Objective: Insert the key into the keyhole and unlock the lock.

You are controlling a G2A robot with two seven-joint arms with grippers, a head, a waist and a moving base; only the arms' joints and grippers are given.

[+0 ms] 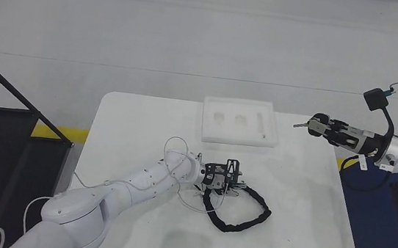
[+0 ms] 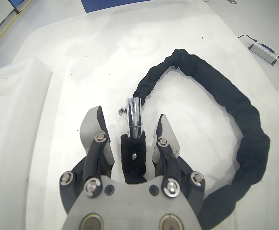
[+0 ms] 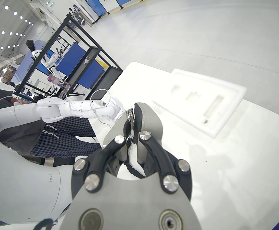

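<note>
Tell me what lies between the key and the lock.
In the top view, bare table between key in the right gripper and lock; the tray's corner lies just beside it.

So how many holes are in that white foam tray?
3, all in a row across the foam tray: two squarish holes, then one long slot at the end nearer the right gripper.

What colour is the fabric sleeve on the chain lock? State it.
Black; the sleeve shows best in the left wrist view.
</note>
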